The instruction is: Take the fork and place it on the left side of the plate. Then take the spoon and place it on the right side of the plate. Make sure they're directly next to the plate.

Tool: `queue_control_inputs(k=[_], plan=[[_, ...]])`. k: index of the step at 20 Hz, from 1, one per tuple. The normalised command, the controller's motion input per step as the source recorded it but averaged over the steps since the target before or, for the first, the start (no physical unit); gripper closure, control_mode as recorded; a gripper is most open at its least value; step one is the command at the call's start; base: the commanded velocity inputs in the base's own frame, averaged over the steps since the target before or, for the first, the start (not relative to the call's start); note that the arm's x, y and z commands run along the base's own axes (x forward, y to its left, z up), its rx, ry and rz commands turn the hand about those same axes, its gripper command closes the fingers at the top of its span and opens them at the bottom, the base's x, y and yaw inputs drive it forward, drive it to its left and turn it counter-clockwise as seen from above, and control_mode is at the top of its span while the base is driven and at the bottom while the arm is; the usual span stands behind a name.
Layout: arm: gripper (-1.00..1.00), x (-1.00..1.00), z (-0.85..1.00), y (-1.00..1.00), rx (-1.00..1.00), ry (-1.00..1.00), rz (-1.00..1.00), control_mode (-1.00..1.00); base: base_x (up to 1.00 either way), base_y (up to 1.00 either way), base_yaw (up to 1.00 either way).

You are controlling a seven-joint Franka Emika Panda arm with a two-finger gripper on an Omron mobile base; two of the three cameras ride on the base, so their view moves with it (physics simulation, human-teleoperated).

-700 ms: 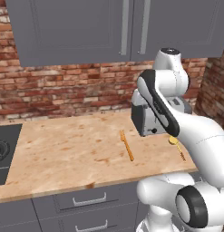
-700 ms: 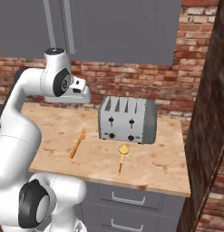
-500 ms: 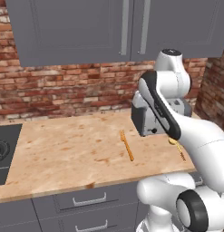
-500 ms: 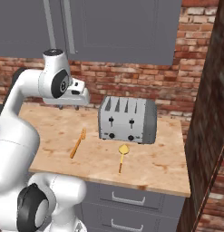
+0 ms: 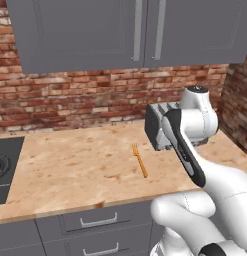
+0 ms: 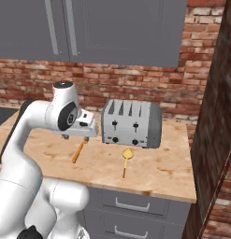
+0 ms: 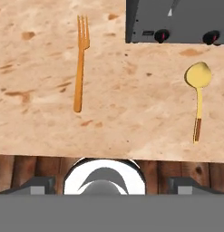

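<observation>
The orange-gold fork (image 5: 140, 161) lies on the wooden counter, tines toward the wall; it also shows as fork (image 6: 79, 150) and fork (image 7: 80, 63). To its right, in front of the toaster, lies the yellow spoon (image 6: 126, 161), bowl toward the toaster, seen too as spoon (image 7: 198, 97). My gripper (image 6: 75, 138) hangs open high up, between the fork and the spoon, pointing down. In the hand view my gripper (image 7: 111, 185) has its fingertips (image 7: 38, 185) far apart with nothing between them. The plate is out of view.
A silver four-slot toaster (image 6: 132, 123) stands at the back of the counter, just right of my hand. A black stove top (image 5: 2, 170) lies at the counter's far left. A brick side wall (image 6: 210, 116) closes the right end. The counter's front edge (image 7: 109, 158) runs close below the cutlery.
My hand has come down but is still well above the counter. Fork, spoon and toaster have not moved.
</observation>
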Motion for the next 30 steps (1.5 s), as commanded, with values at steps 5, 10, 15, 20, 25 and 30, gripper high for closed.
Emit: queue_control_inputs(k=[5,10,15,20,25,30], plan=[[-1.00,0.00,-0.09,-1.00,0.09,0.21,-0.09,-1.00,0.00,0.00,0.00],[-1.00,0.09,-0.32,-0.92,0.09,0.24,-0.04,-1.00,0.00,0.00,0.00],[-1.00,0.27,-0.58,-0.52,0.02,0.18,-0.01,-1.00,0.00,0.00,0.00],[-1.00,0.40,-0.58,-0.39,0.00,0.12,-0.02,-1.00,0.00,0.00,0.00],[-1.00,0.42,-0.61,-0.21,0.00,0.01,-0.01,-1.00,0.00,0.00,0.00],[-1.00,0.50,-0.45,0.00,-0.02,0.00,0.00,-1.00,0.00,0.00,0.00]])
